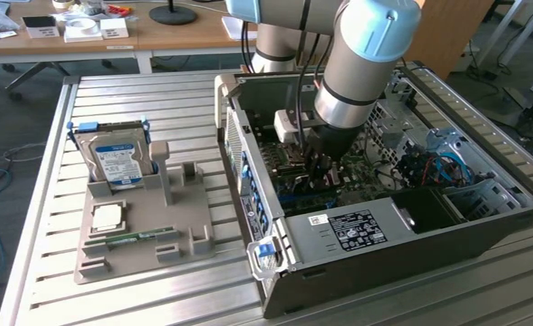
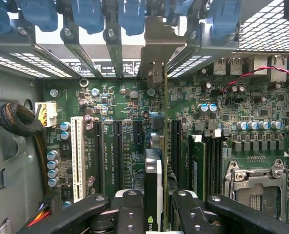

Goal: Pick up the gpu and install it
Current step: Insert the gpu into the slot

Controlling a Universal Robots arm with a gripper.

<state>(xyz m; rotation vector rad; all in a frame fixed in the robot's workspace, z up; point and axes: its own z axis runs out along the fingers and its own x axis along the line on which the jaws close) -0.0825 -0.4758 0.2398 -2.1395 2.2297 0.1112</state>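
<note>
The gpu (image 2: 154, 180) shows edge-on in the wrist view, a thin dark card with a white-edged face. Its silver bracket (image 2: 154, 48) reaches up to the case's rear slot openings. My gripper (image 2: 154, 214) is shut on the card, one black finger (image 2: 130, 209) on each side of it. The card stands upright just over the black expansion slots of the motherboard (image 2: 110, 107); whether it is seated I cannot tell. In the exterior view my gripper (image 1: 325, 173) reaches down inside the open computer case (image 1: 384, 272), over the board's middle.
Blue slot clips (image 2: 86, 14) line the case's rear wall. A white slot (image 2: 77, 156), a memory module (image 2: 198, 165) and the processor socket (image 2: 254, 185) flank the card. On the exterior view's left, a grey fixture (image 1: 189, 238) holds a hard drive (image 1: 117, 159), a chip (image 1: 108, 217) and a memory stick (image 1: 130, 238).
</note>
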